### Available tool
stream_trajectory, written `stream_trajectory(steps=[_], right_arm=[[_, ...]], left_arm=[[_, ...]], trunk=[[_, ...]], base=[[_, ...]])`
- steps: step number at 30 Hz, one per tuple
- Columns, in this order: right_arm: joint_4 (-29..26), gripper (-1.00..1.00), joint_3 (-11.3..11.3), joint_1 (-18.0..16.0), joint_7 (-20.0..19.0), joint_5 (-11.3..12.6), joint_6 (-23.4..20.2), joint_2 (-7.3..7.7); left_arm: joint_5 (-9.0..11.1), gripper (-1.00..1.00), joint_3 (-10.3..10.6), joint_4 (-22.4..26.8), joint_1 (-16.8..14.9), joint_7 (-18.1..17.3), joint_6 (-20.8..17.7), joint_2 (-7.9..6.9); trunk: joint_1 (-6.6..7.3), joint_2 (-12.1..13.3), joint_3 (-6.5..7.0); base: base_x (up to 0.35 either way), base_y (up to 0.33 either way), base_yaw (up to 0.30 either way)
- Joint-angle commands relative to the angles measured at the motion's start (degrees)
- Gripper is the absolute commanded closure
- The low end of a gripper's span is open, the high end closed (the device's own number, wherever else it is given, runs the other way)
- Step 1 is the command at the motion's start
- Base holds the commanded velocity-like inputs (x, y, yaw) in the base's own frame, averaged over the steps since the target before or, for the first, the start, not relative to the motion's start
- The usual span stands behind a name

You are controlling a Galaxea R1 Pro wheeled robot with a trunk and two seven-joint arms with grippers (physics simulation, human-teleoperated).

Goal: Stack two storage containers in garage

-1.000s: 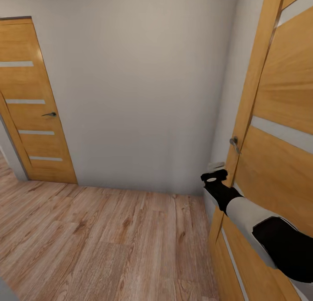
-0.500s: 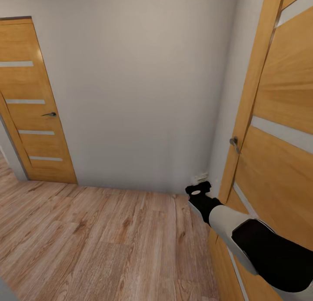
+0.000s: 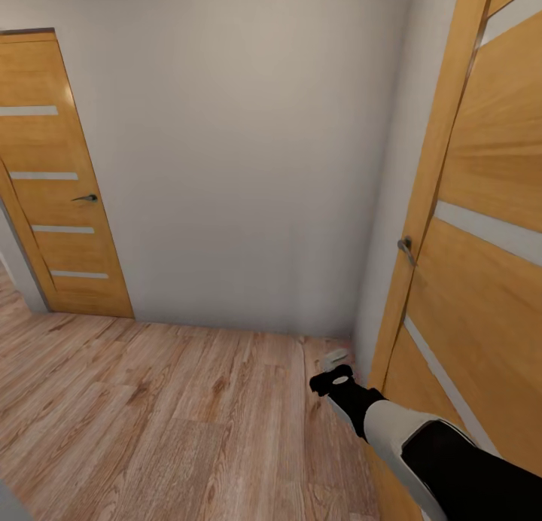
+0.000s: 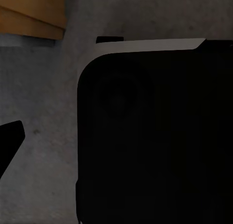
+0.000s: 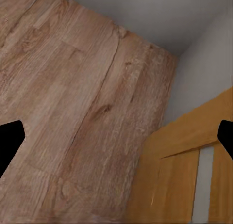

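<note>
Lowered from the level of the door handle, the right arm point(image 3: 421, 446) was seen reaching out of the lower right of the head view, its gripper point(image 3: 332, 370) now hanging just above the light wood-plank floor point(image 3: 165, 400). In the right wrist view, the two dark fingertips point(image 5: 9, 144) were shown at opposite edges of the picture, spread wide apart with nothing between them. Beside the arm, an open wooden door point(image 3: 474, 227) with pale strips and a metal handle point(image 3: 406, 248) was pictured along the right of the frame. Beyond the gripper, a plain white wall point(image 3: 241, 144) was shown closing off the passage. At the far left, a second wooden door point(image 3: 53, 182) was seen closed. The left wrist view was taken up by a dark rounded body point(image 4: 155, 136) before a grey surface; whether the left gripper was open could not be told. Neither storage container was pictured.
</note>
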State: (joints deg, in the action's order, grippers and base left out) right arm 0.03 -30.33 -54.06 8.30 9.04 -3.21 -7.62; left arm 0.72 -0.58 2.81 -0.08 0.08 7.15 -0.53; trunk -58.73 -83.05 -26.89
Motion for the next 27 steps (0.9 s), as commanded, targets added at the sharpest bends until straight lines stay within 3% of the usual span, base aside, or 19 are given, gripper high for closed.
stream_trajectory(steps=[1, 7, 12, 14, 16, 19, 21, 23, 25, 27], right_arm=[[0.2, -1.00, -0.5, 0.1, -0.7, 0.3, -0.2, -0.07], [1.4, -1.00, -0.5, 4.7, -9.8, -2.6, -1.2, 0.33], [1.8, -1.00, -0.5, 5.8, -19.6, -3.1, -8.3, 0.55], [1.8, -1.00, -0.5, 6.7, -20.9, -3.2, -9.7, 0.57], [1.8, -1.00, -0.5, 9.9, -21.5, -3.3, -10.0, 0.58], [1.8, -1.00, -0.5, 14.2, -21.6, -3.4, -8.2, 0.58], [1.8, -1.00, -0.5, 18.8, -21.6, -3.1, -3.2, 0.62], [1.8, -1.00, -0.4, 20.7, -21.6, -3.0, -0.7, 0.64], [1.8, -1.00, -0.4, 26.9, -21.6, -2.7, 3.8, 0.85], [1.8, -1.00, -0.3, 30.1, -21.6, -2.6, 5.1, 1.11]], left_arm=[[0.1, -1.00, 0.0, 0.0, 0.0, 0.0, 0.1, 0.00], [0.1, -1.00, 0.0, 0.0, 0.0, 0.0, 0.1, 0.00], [0.1, -1.00, 0.0, 0.0, 0.0, 0.0, 0.1, 0.00], [0.1, -1.00, 0.0, 0.0, 0.0, 0.0, 0.1, 0.00], [0.1, -1.00, 0.0, 0.0, 0.0, 0.0, 0.1, 0.00], [0.1, -1.00, 0.0, 0.0, 0.0, 0.0, 0.1, 0.00], [0.1, -1.00, 0.0, 0.0, 0.0, 0.0, 0.1, 0.00], [0.1, -1.00, 0.0, 0.0, 0.0, 0.0, 0.1, 0.00], [0.1, -1.00, 0.0, 0.0, 0.0, 0.0, 0.1, 0.00], [0.1, -1.00, 0.0, 0.0, 0.0, 0.0, 0.1, 0.00]], trunk=[[0.00, 0.0, -0.05], [0.00, 0.0, -0.05], [0.00, 0.0, -0.05], [0.00, 0.0, -0.05], [0.00, 0.0, -0.05], [0.00, 0.0, -0.05], [0.00, 0.0, -0.05], [0.00, 0.0, -0.05], [0.00, 0.0, -0.05], [0.00, 0.0, -0.05]], base=[[0.000, 0.000, 0.000], [0.000, 0.000, 0.000], [0.000, 0.000, 0.000], [0.000, 0.000, 0.000], [0.000, 0.000, 0.000], [0.000, 0.000, 0.000], [0.000, 0.000, 0.000], [0.000, 0.000, 0.000], [0.000, 0.000, 0.000], [0.000, 0.000, 0.000]])
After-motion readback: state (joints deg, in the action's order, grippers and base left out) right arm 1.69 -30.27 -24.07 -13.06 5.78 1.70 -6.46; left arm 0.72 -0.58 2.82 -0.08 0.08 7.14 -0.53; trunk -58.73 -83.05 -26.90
